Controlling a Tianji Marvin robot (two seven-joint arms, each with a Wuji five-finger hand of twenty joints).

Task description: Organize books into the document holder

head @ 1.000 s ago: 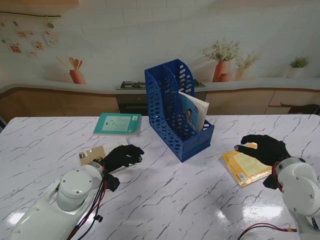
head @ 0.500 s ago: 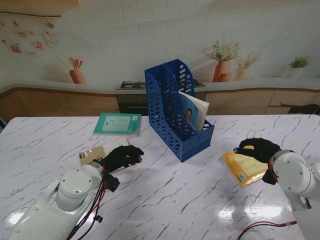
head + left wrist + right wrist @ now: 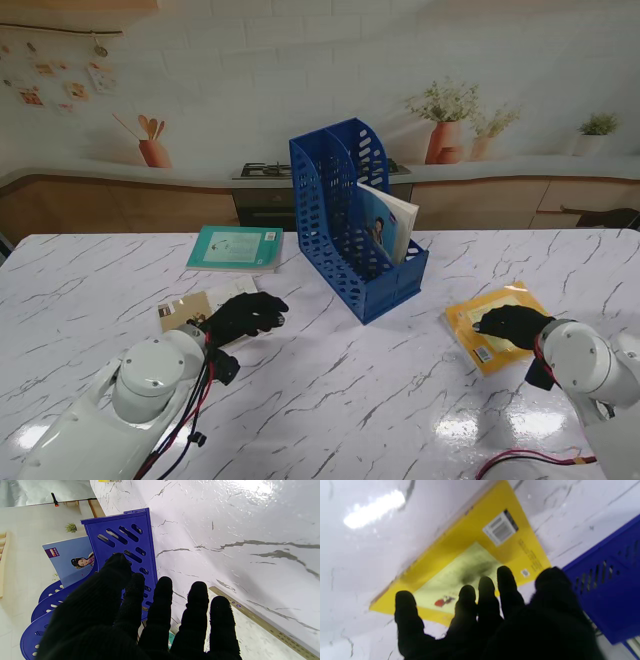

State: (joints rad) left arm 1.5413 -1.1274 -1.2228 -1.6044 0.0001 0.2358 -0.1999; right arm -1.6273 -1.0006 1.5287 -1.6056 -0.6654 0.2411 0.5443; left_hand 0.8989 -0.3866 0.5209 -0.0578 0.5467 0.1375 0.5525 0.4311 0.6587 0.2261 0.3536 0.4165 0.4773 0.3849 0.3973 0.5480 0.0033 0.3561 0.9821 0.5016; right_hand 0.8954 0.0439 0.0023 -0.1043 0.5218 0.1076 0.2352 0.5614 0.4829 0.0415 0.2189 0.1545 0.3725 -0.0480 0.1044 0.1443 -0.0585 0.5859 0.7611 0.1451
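The blue document holder stands upright mid-table with one blue-covered book in its right slot; it also shows as the document holder and the document holder. A yellow book lies flat at the right, back cover up, with a barcode label, the same yellow book. My right hand hovers over its nearer part, fingers spread, holding nothing. My left hand rests open over a tan book, the tan book edge showing past its fingertips. A teal book lies farther back at the left.
The white marble table stretches between both arms. A kitchen backdrop wall rises behind the table's far edge. A red cable lies near my right arm at the front edge.
My right hand has drawn back toward me and lowered over the yellow book, uncovering the book's far part. The left hand and all books stayed put.
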